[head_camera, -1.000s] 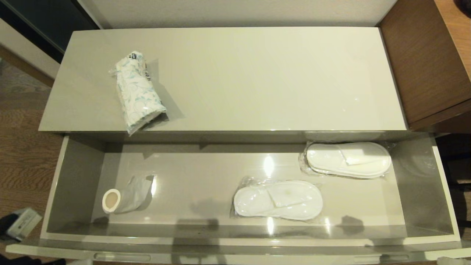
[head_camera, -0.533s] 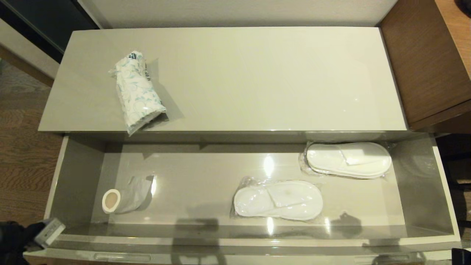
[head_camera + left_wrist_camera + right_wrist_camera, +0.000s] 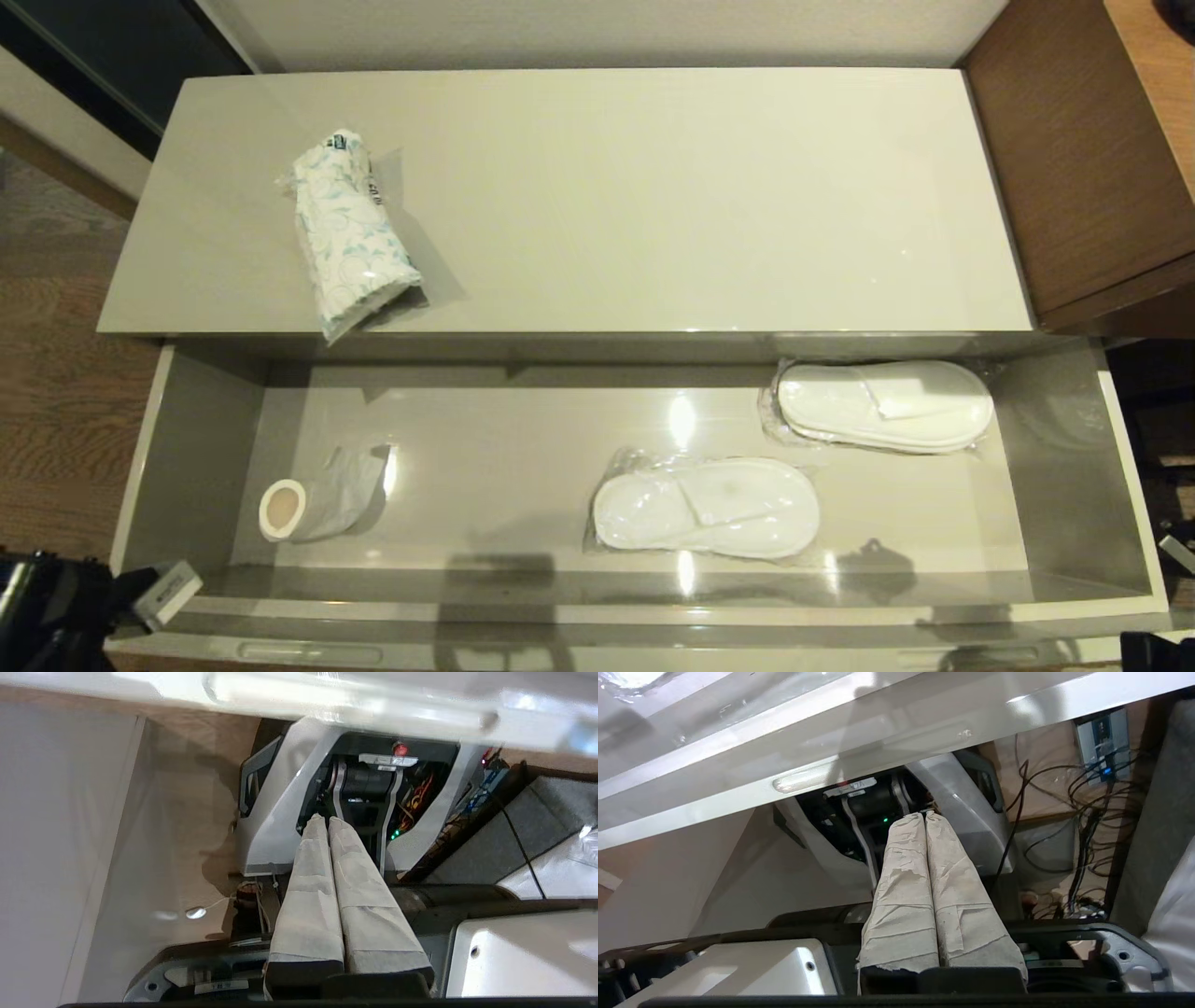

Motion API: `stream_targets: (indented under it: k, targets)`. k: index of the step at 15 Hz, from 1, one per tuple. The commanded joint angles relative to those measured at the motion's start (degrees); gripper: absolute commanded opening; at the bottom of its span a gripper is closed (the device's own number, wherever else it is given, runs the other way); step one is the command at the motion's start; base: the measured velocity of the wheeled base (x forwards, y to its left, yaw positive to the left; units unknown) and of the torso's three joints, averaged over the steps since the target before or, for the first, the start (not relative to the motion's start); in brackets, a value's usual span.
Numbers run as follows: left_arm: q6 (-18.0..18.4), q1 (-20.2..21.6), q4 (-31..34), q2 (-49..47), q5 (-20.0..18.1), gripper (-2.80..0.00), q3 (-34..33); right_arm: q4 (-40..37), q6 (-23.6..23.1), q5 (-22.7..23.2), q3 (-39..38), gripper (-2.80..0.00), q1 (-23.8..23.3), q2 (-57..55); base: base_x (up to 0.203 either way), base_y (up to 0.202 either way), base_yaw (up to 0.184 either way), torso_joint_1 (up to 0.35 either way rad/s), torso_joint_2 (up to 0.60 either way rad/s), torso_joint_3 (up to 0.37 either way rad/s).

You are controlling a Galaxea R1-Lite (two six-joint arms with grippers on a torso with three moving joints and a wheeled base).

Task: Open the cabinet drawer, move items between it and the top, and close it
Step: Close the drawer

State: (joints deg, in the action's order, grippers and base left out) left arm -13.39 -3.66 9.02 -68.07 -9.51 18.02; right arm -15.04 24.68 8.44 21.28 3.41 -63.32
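The cabinet drawer (image 3: 191,448) stands pulled out, its grey-beige inside showing. The tissue pack (image 3: 350,229), white with blue swirls, lies on the cream top (image 3: 672,187) at its left, one end jutting over the front edge. My left gripper (image 3: 323,819) is shut and empty, hanging below the drawer front (image 3: 345,697) near its left slot handle. The left arm's wrist (image 3: 65,607) shows in the head view, by the front left corner, and a little of the right arm at the bottom right. My right gripper (image 3: 924,815) is also shut and empty, under the right slot handle (image 3: 822,777).
In the drawer lie two plastic-wrapped pairs of white slippers (image 3: 707,507) (image 3: 884,405) and a wrapped roll (image 3: 313,501) at the left. Brown wood-grain furniture (image 3: 1083,159) adjoins the cabinet on the right. My own base (image 3: 373,788) sits beneath the drawer front.
My left wrist has moved down and right toward the drawer's front left corner. The right arm has shifted at the bottom right. The drawer's contents and the tissue pack have stayed put.
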Motion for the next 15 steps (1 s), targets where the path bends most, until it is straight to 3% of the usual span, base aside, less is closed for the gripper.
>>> stream_targets:
  k: [1,3,5,7,9,11,15]
  targets:
    - [-0.49,-0.05,-0.45,-4.81,0.01,-2.8,0.59,-0.68,0.7,-0.13,0.63,-2.8,0.29,-0.78,0.0,0.0,0.0,0.0,0.0,0.0]
    - [-1.0,-0.12,-0.81,-6.36,0.03,-2.8,0.64,-1.11,0.71,-0.52,0.83,-2.8,0.29,-1.04,0.0,0.0,0.0,0.0,0.0,0.0]
    - [-3.44,-0.19,-6.22,-10.12,1.21,-2.8,0.69,-2.6,0.4,-4.27,2.08,-2.8,0.71,-2.61,0.0,0.0,0.0,0.0,0.0,0.0]
    - [-5.07,-0.56,-10.52,-12.44,4.15,-2.8,1.05,-3.69,-0.42,-4.48,2.45,-2.8,1.34,-2.68,0.0,0.0,0.0,0.0,0.0,0.0]
    - [-6.46,-1.92,-13.23,-14.24,4.01,-2.8,2.32,-8.68,-3.09,-3.99,4.23,-2.8,3.22,-4.77,0.0,0.0,0.0,0.0,0.0,0.0]
    - [-7.02,-2.47,-13.44,-15.0,3.89,-2.8,2.44,-9.8,-3.85,-3.85,4.67,-2.8,4.24,-5.94,0.0,0.0,0.0,0.0,0.0,0.0]
    - [-12.42,-5.03,-14.04,-15.7,3.46,-2.8,3.52,-9.04,-3.34,-3.98,4.0,-2.8,5.44,-14.33,0.0,0.0,0.0,0.0,0.0,0.0]
